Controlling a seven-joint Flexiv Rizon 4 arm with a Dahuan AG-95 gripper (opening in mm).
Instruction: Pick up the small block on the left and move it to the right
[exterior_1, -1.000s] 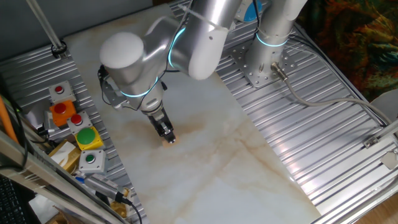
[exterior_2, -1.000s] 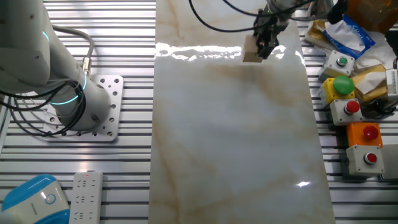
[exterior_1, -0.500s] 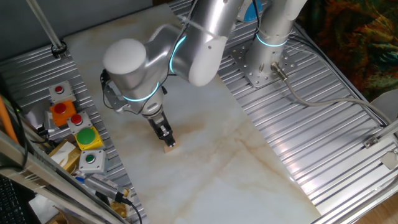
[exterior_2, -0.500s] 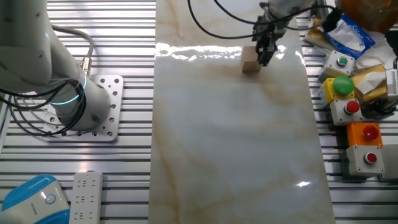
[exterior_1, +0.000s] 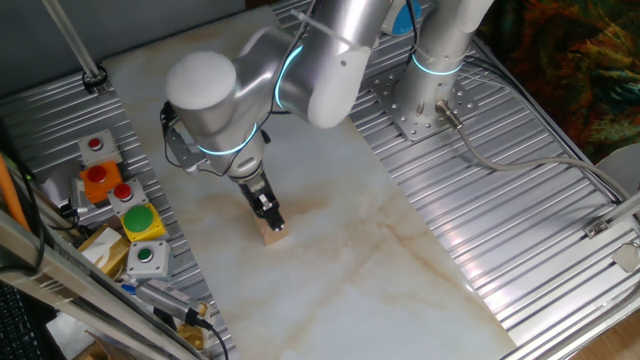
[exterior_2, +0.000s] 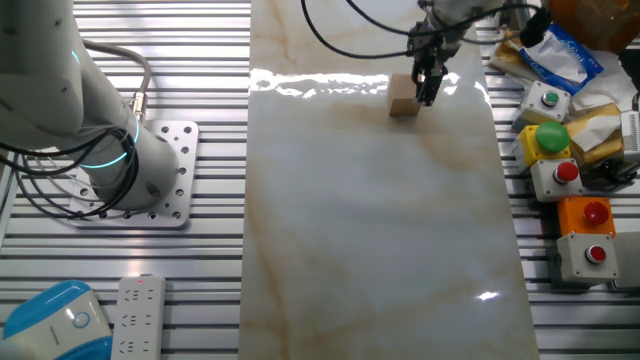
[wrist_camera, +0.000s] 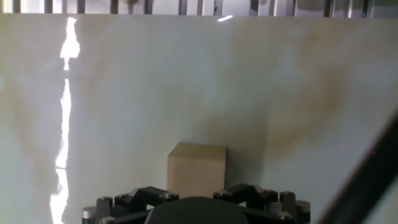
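Tan and plain-faced, the small block (wrist_camera: 196, 169) shows in the hand view directly ahead of the pincer, sitting on the pale marbled surface (wrist_camera: 205, 81) with its near edge just above the dark pincer body at the bottom of the frame. In one fixed view the block (exterior_1: 273, 236) lies right at the tip of the pincer (exterior_1: 271, 222), which points down at it from above; in the other fixed view the block (exterior_2: 403, 97) sits immediately beside the pincer (exterior_2: 428, 88), on the side away from the button boxes. The fingers look narrow and close together, but they are neither clamped on the block nor touching it, though the tips are hidden in the hand view and small in both fixed views.

Further out from the pincer, a row of button boxes stands off the marble edge: a yellow box with a green button (exterior_2: 541, 139), a grey box with a red button (exterior_2: 560, 176), and an orange box (exterior_2: 591, 215). On the far side of the marble from these, the silver arm base (exterior_2: 120, 165) is bolted to the ribbed metal table (exterior_2: 200, 280).
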